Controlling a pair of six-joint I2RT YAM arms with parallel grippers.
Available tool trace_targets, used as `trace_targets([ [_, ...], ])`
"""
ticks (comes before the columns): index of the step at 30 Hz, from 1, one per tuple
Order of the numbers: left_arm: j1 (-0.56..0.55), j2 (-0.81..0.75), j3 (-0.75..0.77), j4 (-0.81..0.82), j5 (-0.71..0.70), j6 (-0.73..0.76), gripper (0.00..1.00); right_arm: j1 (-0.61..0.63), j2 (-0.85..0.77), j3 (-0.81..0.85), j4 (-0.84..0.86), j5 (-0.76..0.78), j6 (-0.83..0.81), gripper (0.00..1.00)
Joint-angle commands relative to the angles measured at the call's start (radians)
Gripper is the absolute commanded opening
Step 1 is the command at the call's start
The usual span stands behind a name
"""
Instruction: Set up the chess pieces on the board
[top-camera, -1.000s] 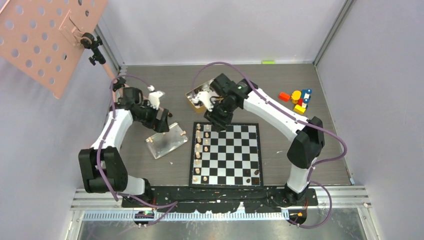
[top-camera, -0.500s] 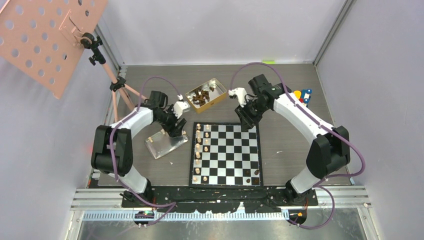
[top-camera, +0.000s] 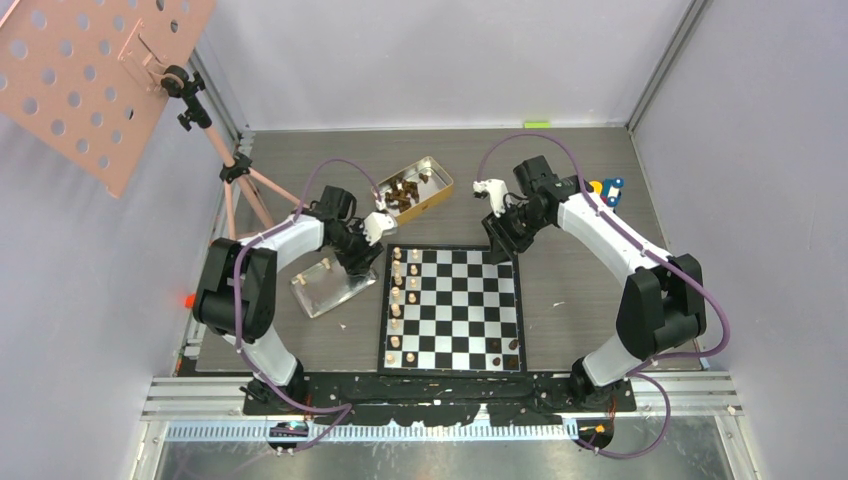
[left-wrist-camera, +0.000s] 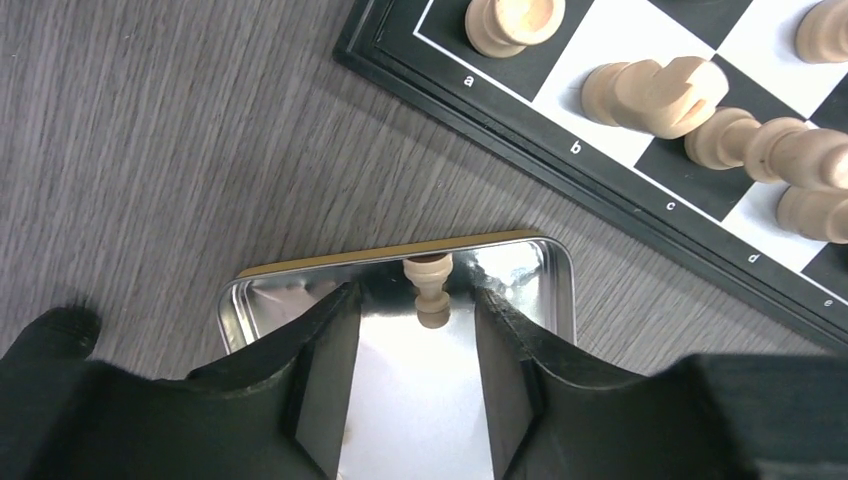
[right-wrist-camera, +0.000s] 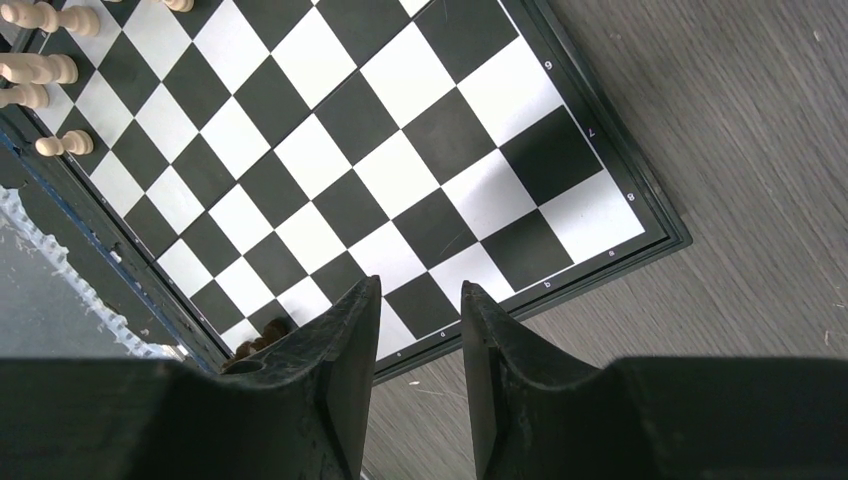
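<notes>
The board (top-camera: 450, 310) lies flat mid-table, with pale chess pieces (top-camera: 397, 290) lined along its left columns and two dark ones (top-camera: 505, 347) at its near right corner. My left gripper (top-camera: 358, 262) hangs low over a shiny tray (top-camera: 333, 283). In the left wrist view it (left-wrist-camera: 418, 292) is open, its fingers standing either side of a pale pawn (left-wrist-camera: 432, 295) upright in the tray (left-wrist-camera: 520, 262), not touching it. My right gripper (top-camera: 500, 243) hovers over the board's far right corner. Its (right-wrist-camera: 420, 285) jaws stand narrowly open with nothing between them.
A gold tin (top-camera: 412, 188) holding dark pieces sits behind the board. Coloured toy blocks (top-camera: 605, 190) lie at the far right. A tripod (top-camera: 240, 180) with a pink perforated panel stands at the far left. Pale pieces (left-wrist-camera: 655, 95) crowd the board edge near the tray.
My left arm swung right to the tray's board-side end and its jaws narrowed around the pawn. My right arm moved from the gold tin to the board's far right corner.
</notes>
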Motion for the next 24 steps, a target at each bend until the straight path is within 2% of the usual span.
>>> trace_targets([
  [1, -0.005, -0.005, 0.017, 0.009, -0.026, 0.014, 0.45, -0.009, -0.041, 0.002, 0.038, -0.039, 0.011, 0.41],
  [11, -0.047, -0.047, -0.021, 0.027, -0.091, -0.020, 0.25, -0.013, -0.033, -0.007, 0.039, -0.050, 0.013, 0.41],
  [19, -0.053, -0.112, -0.013, -0.025, -0.173, -0.035, 0.00, -0.014, -0.036, -0.016, 0.038, -0.049, 0.012, 0.41],
  [24, -0.054, -0.198, 0.018, -0.128, -0.209, -0.010, 0.00, -0.016, -0.038, -0.022, 0.038, -0.043, 0.006, 0.41],
])
